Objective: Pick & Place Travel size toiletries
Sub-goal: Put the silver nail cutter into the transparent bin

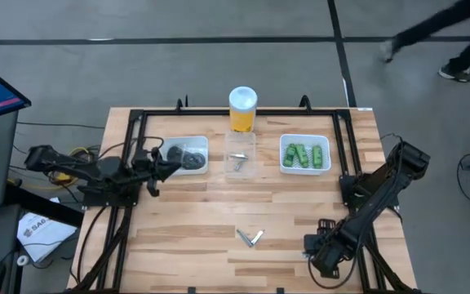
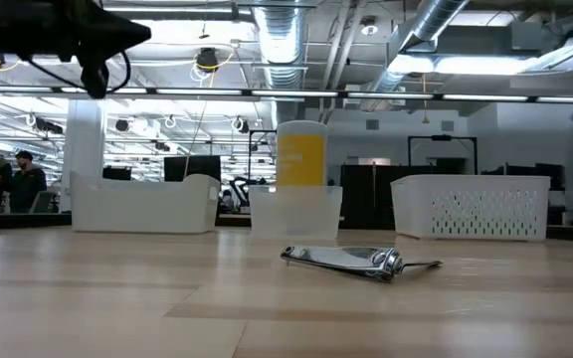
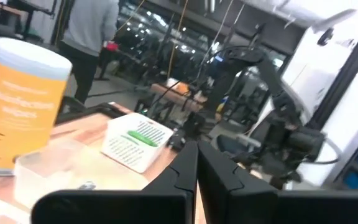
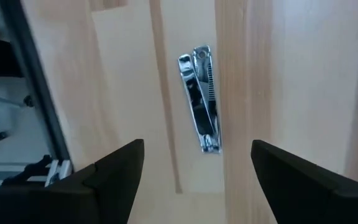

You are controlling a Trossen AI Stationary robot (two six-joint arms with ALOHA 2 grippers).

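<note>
A silvery nail clipper (image 4: 201, 99) lies flat on the wooden table (image 1: 186, 220) near its front edge, also seen in the high view (image 1: 250, 238) and the low view (image 2: 351, 261). My right gripper (image 4: 197, 180) hangs open above the table, pointing down, a little to the clipper's right (image 1: 321, 245). Nothing is between its fingers. Green bottles (image 1: 305, 153) lie in the white basket at the back right. Dark round pots (image 1: 188, 158) lie in the white tray at the back left. My left gripper (image 3: 196, 171) is shut and empty, held about level by that tray's left end (image 1: 168, 166).
A tall yellow cylinder with a white lid (image 1: 242, 109) stands at the table's far edge, behind a clear tray (image 1: 240, 155) that holds a small silvery item. A black frame (image 1: 129, 147) runs along the table's left and right sides. A person (image 1: 439, 37) walks beyond the far right.
</note>
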